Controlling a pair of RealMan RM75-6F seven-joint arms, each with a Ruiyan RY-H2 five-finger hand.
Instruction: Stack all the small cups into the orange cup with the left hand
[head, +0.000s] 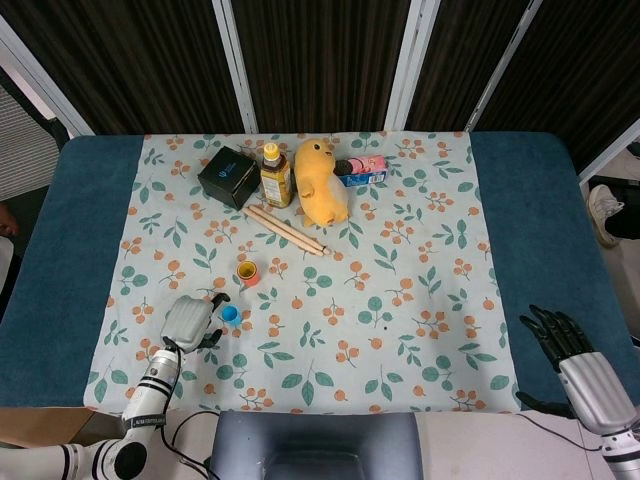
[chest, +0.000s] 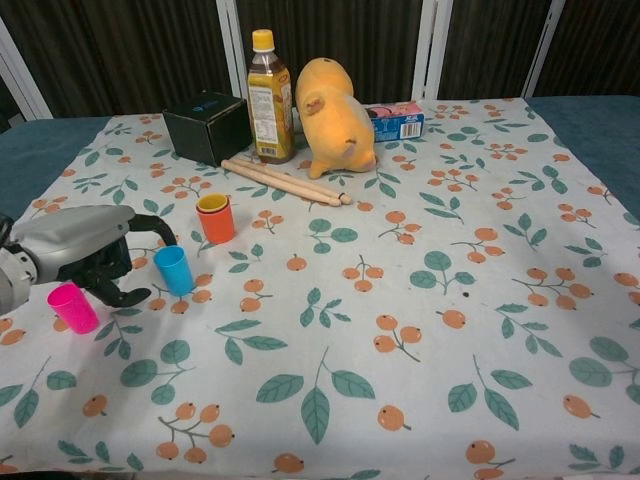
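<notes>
The left robot hand (chest: 85, 255) sits low at the left edge of the chest view, fingers curled loosely apart and gripping nothing. The blue cup (chest: 173, 269) stands upright just to its right in the frame, near the dark fingertips; whether they touch it cannot be told. The pink cup (chest: 73, 307) stands just below the hand, toward the lower left corner, also upright and free. The orange cup (chest: 216, 218) is up and to the right of the blue one, close by, mouth up, with a yellow cup (chest: 212, 203) already nested inside it.

So the coming grasp likely turns on a short reach rightward to the blue cup, whose long axis is vertical, then a lift up-right over the orange cup. The left hand is far nearer than the right robot hand (head: 562, 336), which hangs open and idle at the lower right of the head view, well apart from all cups.

The surface (chest: 480, 300) is a cloth printed with leaves and berries, lying flat. Further up the frame are drumsticks (chest: 285, 182), a bottle (chest: 269, 98), a black box (chest: 208, 126) and a yellow plush toy (chest: 335, 118), well clear of the cups' path.
</notes>
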